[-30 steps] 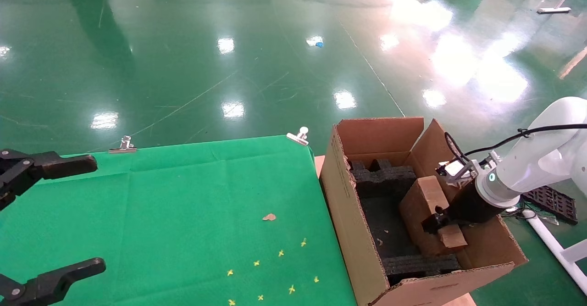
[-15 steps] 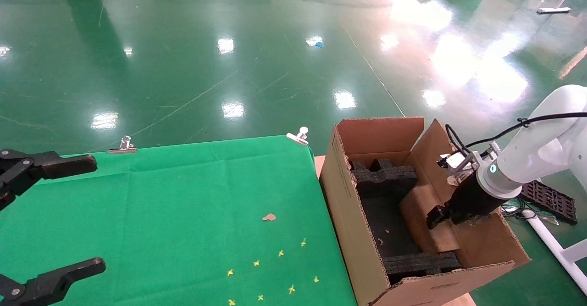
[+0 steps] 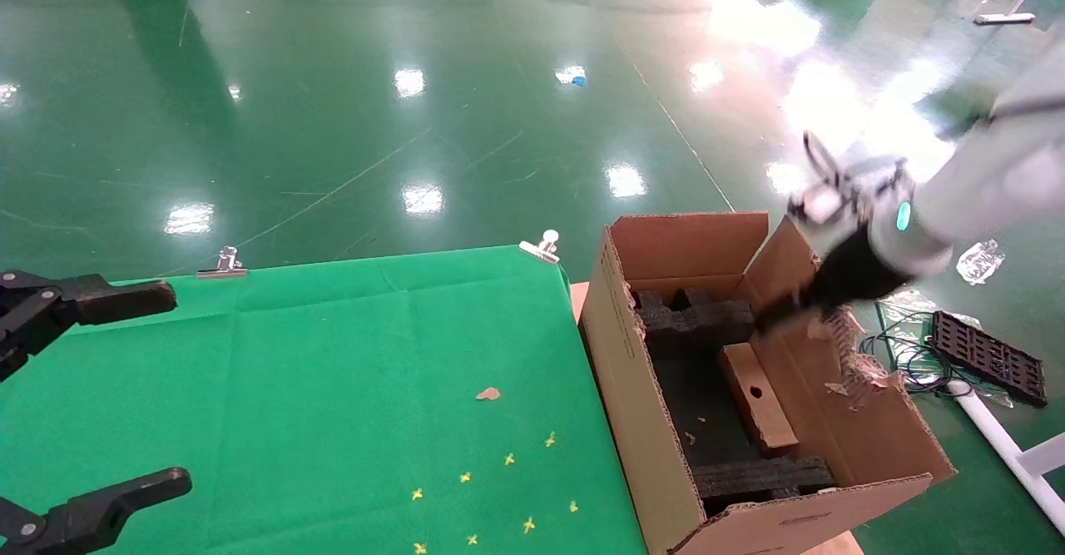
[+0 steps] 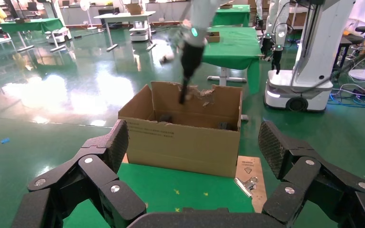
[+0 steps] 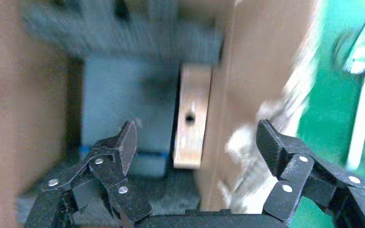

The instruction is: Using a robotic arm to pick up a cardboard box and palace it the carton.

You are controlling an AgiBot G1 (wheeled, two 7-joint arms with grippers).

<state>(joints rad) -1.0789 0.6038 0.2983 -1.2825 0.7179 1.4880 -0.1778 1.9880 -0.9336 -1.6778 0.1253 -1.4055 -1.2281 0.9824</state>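
My right jaws hung wide and empty above the carton, with the cardboard box down inside it.

The cardboard box (image 3: 758, 398) stood on its narrow edge inside the carton (image 3: 641, 405), its round hole facing up, leaning close along the carton's right wall, between the black foam inserts (image 3: 697, 326) at the far and near ends. My right arm (image 3: 973, 189) was raised over the carton's far right corner, and its gripper (image 3: 778, 314) hovered beside the torn flap (image 3: 853, 355), clear of the box; the right wrist view showed those jaws spread wide with nothing between them. My left gripper (image 3: 83, 405) waited over the green desk (image 3: 333, 372), well apart from the carton, jaws wide.
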